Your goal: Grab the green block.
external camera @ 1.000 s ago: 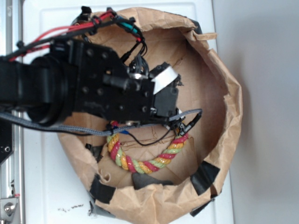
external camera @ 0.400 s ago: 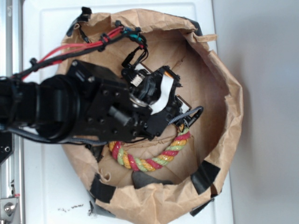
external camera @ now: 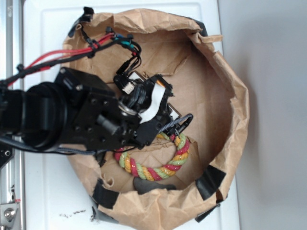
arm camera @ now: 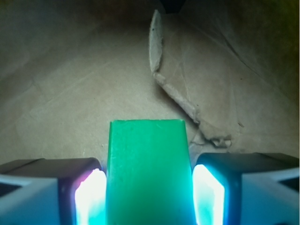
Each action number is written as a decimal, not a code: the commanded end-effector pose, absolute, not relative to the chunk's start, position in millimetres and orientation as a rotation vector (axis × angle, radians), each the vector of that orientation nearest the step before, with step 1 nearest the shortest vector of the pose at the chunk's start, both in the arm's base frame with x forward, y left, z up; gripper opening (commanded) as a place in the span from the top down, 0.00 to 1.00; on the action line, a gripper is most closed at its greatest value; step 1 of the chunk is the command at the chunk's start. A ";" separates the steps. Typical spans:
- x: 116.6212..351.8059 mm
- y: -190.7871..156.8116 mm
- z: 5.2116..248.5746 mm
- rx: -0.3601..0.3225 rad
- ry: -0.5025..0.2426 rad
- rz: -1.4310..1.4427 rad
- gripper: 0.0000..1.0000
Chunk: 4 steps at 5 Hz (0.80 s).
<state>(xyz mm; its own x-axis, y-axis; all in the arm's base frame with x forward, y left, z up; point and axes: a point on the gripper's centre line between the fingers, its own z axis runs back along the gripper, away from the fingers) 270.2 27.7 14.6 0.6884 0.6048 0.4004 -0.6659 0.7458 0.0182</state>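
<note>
Green block [arm camera: 147, 171] sits clamped between the tool's [arm camera: 147, 194] glowing fingers [arm camera: 89, 197] at lower centre, as the arm has shifted left and the rope toy [external camera: 156, 160] now shows more fully in the paper bag [external camera: 225, 72].

Black arm [external camera: 72, 120] w/ red cables [external camera: 62, 57], grey braided sleeve, glowing pincer pads [arm camera: 91, 197].

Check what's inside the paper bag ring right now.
Inside the paper bag ring: the rope toy on the brown floor, plus the arm. The wrist view shows the green block between the pincer fingers. From outside, the arm covers the block.
</note>
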 end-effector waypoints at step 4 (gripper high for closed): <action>235.9 37.2 172.6 -0.088 -0.336 0.629 1.00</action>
